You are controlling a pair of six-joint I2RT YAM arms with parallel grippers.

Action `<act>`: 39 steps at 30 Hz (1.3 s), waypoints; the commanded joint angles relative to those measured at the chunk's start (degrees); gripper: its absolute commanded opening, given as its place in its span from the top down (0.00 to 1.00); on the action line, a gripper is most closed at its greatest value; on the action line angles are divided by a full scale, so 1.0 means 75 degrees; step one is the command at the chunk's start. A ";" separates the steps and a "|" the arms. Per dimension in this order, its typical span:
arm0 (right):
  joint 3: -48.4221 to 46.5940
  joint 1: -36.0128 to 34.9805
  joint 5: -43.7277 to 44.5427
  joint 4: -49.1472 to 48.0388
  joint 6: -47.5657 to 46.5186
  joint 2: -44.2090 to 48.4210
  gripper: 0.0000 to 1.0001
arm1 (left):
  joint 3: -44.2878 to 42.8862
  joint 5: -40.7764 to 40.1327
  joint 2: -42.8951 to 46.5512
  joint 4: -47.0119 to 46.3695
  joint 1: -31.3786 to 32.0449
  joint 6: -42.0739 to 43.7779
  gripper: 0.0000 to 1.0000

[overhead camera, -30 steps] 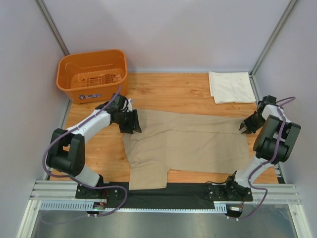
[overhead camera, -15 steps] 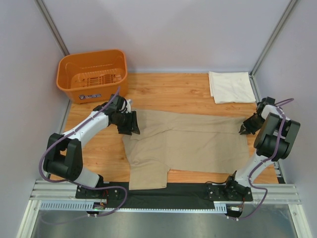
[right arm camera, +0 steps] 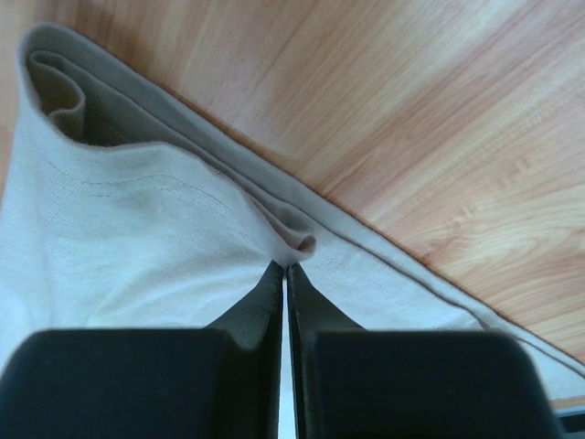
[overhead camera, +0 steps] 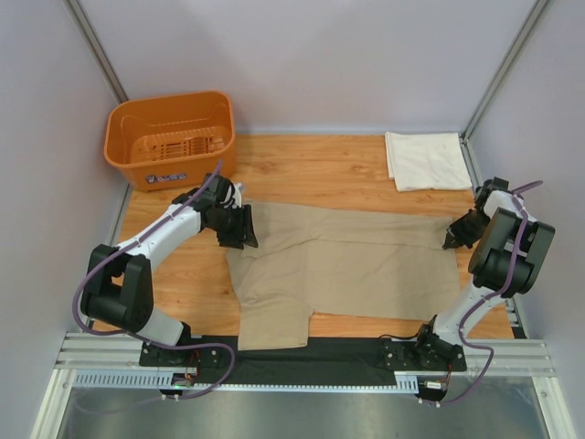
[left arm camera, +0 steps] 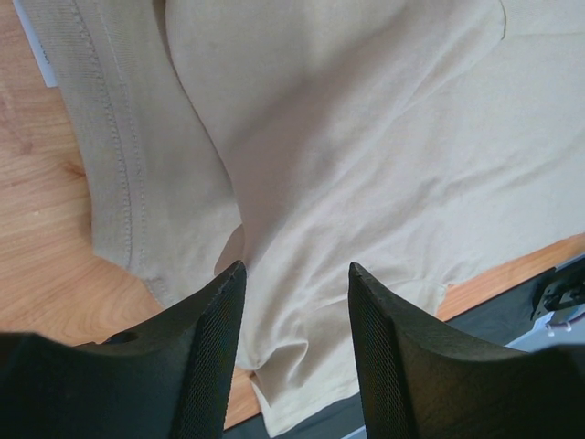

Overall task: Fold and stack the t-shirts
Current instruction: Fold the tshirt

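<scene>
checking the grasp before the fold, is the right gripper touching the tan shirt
Touching. In the right wrist view the right gripper, nearly shut, pinches a bunched fold at the edge of the tan shirt, no gap visible.

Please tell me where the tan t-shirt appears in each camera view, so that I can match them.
Top external: tan t-shirt spread out, mid-frame.
Left wrist: fills most of the frame.
Right wrist: lower left.
Shared landmark: wooden tabletop.
</scene>
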State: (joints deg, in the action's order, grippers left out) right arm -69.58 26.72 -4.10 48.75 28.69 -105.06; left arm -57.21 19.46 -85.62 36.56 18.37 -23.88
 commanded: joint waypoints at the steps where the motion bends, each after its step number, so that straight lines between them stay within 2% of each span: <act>1: -0.0226 0.0035 0.0207 0.0296 0.0135 0.0343 1.00 | -0.0317 0.0147 0.0026 0.0071 0.0023 0.0113 0.44; 18: -0.0004 0.0035 0.0898 0.0484 0.0042 0.0344 1.00 | -0.0329 0.0275 0.0260 0.0247 -0.0129 0.0219 0.43; 21: 0.0067 0.0035 0.0921 0.0437 -0.0005 0.0332 0.95 | -0.0341 0.0346 0.0354 0.0282 -0.0187 0.0219 0.41; 24: 0.0043 0.0035 0.0945 0.0461 -0.0051 0.0367 0.88 | -0.0387 0.0474 0.0366 0.0306 -0.0246 0.0196 0.40; 27: -0.0109 0.0035 0.0957 0.0613 -0.0145 0.0425 0.73 | -0.0423 0.0755 0.0319 0.0306 -0.0352 0.0149 0.39; 28: -0.0190 0.0012 0.0957 0.0694 -0.0273 0.0472 0.64 | -0.0411 0.0814 0.0319 0.0271 -0.0398 0.0137 0.38; 31: -0.0495 -0.0234 0.0712 0.0626 -0.0589 0.0811 0.47 | -0.0364 0.0943 0.0319 0.0130 -0.0457 0.0137 0.36; 32: -0.0589 -0.0432 0.0548 0.0555 -0.0637 0.1021 0.45 | -0.0353 0.1025 0.0296 0.0095 -0.0480 0.0207 0.36; 35: -0.0532 -0.0901 -0.0622 0.0018 -0.0719 0.1350 0.38 | -0.0236 0.1272 0.0132 -0.0115 -0.0562 0.0301 0.35; 36: -0.0357 -0.1355 -0.1380 -0.0240 -0.0685 0.1514 0.37 | -0.0131 0.1330 0.0050 -0.0255 -0.0574 0.0336 0.33; 39: 0.0134 -0.2657 -0.2601 -0.1586 -0.0498 0.1842 0.34 | -0.0036 0.1495 -0.0125 -0.0549 -0.0598 0.0477 0.31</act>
State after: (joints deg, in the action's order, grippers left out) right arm -70.98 15.79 -9.45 47.64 25.23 -95.26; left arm -58.02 27.64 -85.43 36.10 14.37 -22.41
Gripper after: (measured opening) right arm 0.650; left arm 0.683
